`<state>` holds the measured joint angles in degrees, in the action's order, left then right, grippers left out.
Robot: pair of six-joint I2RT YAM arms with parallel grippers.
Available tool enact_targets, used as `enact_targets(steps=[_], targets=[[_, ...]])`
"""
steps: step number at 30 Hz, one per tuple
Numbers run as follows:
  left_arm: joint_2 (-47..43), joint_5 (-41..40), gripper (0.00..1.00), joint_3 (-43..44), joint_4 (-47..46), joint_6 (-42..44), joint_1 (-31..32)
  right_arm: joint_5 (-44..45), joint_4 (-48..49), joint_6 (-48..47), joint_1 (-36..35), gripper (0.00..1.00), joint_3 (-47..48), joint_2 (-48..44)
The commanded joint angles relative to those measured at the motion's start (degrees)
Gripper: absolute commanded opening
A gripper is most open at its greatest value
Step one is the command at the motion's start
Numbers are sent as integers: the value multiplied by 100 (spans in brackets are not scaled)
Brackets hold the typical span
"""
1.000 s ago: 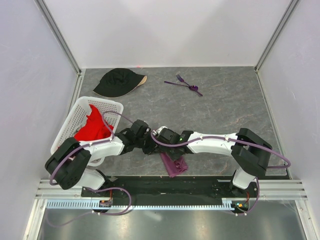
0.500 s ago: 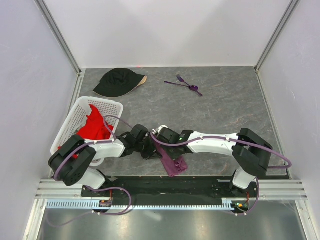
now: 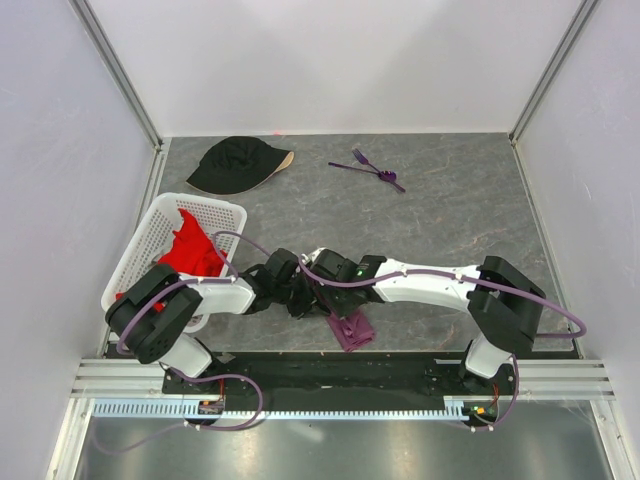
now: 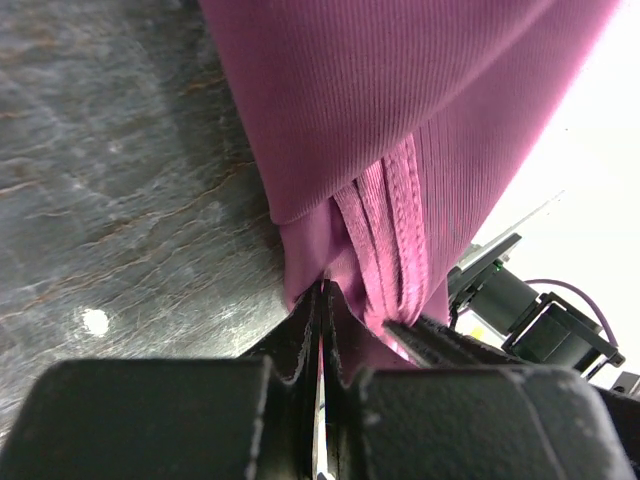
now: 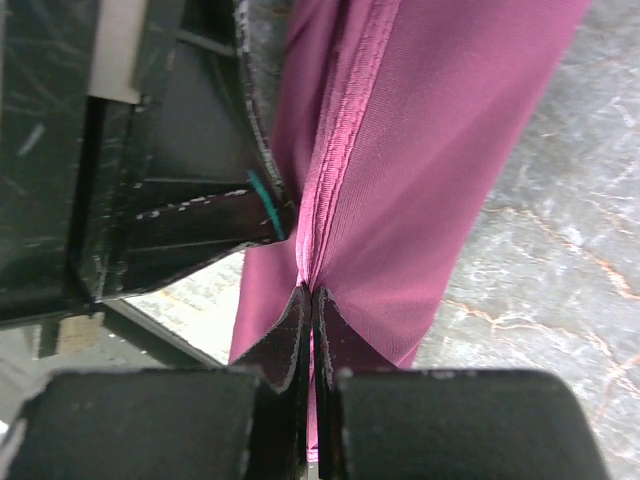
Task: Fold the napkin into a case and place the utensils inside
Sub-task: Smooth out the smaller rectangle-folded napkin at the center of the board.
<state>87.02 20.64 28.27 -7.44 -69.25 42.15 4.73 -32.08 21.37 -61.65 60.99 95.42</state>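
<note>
The plum-purple cloth napkin [image 3: 350, 330] lay bunched at the near edge of the grey marbled surface [image 3: 450, 220], pinched at its upper end by both arms. The jaws of the left arm [image 3: 222, 293] were closed on a fold beside the stitched hem, and those of the right arm [image 3: 430, 285] on the hem itself (no gap showing in either wrist view). The thin purple plastic utensils [image 3: 368, 170] lay crossed at the far side, near a black cloth cap [image 3: 238, 165].

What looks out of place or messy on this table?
The napkin is bunched, not flat, pinched by the left fingers and the right fingers near the front edge. The utensils lie crossed at the back.
</note>
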Motion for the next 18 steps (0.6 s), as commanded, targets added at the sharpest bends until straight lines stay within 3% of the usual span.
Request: enact_targets(steps=[1, 12, 18], targets=[[78, -175, 2, 20, 24, -202, 39, -359, 140, 227, -23, 0, 80, 73], [25, -236, 2, -111, -38, -212, 56, -684, 843, 570, 109, 0, -394, 196], [-712, -430, 8, -269, 365, -115, -101, -648, 1282, 570, 188, 1, -808, 179]])
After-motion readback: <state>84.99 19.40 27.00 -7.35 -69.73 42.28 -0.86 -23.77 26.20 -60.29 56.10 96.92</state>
